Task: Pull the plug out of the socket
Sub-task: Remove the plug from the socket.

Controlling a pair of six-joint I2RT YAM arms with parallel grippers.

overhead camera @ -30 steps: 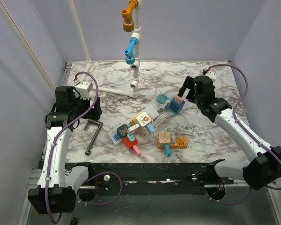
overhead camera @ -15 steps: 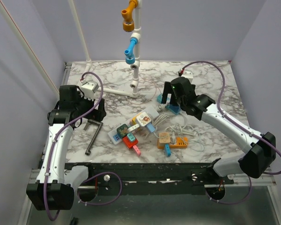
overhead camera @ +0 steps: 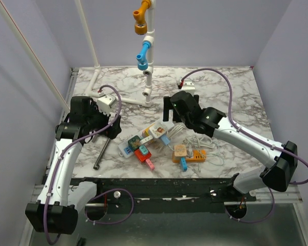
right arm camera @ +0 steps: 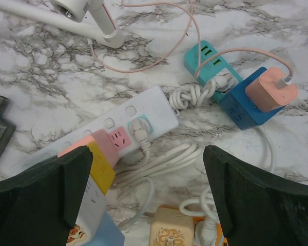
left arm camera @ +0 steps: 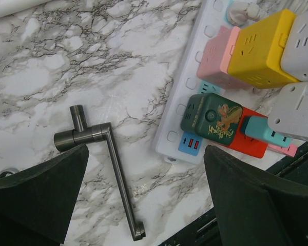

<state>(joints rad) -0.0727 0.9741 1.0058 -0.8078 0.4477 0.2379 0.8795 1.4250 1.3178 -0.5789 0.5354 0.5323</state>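
The socket [overhead camera: 163,123] is a long white power strip lying diagonally mid-table, and it also shows in the right wrist view [right arm camera: 143,105] and the left wrist view [left arm camera: 180,105]. A white plug [right arm camera: 140,132] with a white cord sits in its blue end outlet. Pink [right arm camera: 114,141] and yellow [right arm camera: 101,166] cube adapters fill the outlets beside it. My right gripper [right arm camera: 146,154] hovers open above the plug and the coiled cord. My left gripper [left arm camera: 146,164] is open above the strip's near end, by a green adapter [left arm camera: 211,117].
A grey metal crank tool [left arm camera: 110,159] lies left of the strip. A blue cube with a pink charger [right arm camera: 259,97] and a teal cube [right arm camera: 208,59] lie right of the strip. A white pipe stand [overhead camera: 148,77] rises behind. Orange adapters [overhead camera: 187,152] lie in front.
My right arm has swung left from above the blue cube to above the strip's far end. My left arm has moved right, toward the strip's near end. Both grippers stay open.
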